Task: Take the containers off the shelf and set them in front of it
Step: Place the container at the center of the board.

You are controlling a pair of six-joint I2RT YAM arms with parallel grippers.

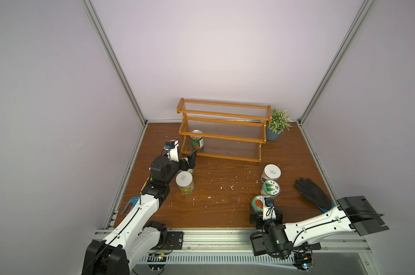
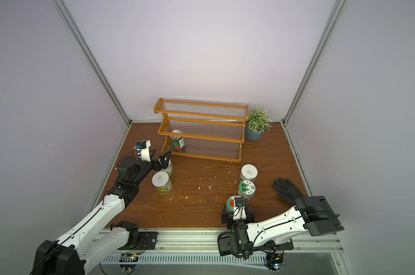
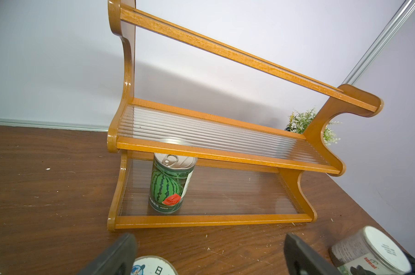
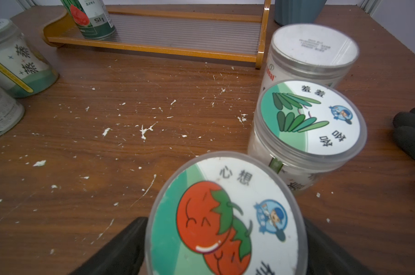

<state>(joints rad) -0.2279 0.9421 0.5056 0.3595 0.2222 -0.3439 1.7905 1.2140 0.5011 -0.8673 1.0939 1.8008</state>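
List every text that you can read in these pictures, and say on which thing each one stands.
"心想": lid of the tomato-lid jar.
"羞羞": lid of the leaf-lid jar.
"ideal": side label of the white-lid jar.
"日": lid of the cartoon-lid jar, mostly cut off.
Too small or blurred to read: the finer print on the watermelon can.

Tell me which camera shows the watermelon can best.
The left wrist view: the watermelon can stands nearly whole on the shelf's bottom tier, pull-tab and label clear. The right wrist view crops the can at its top; both top views show the can small.
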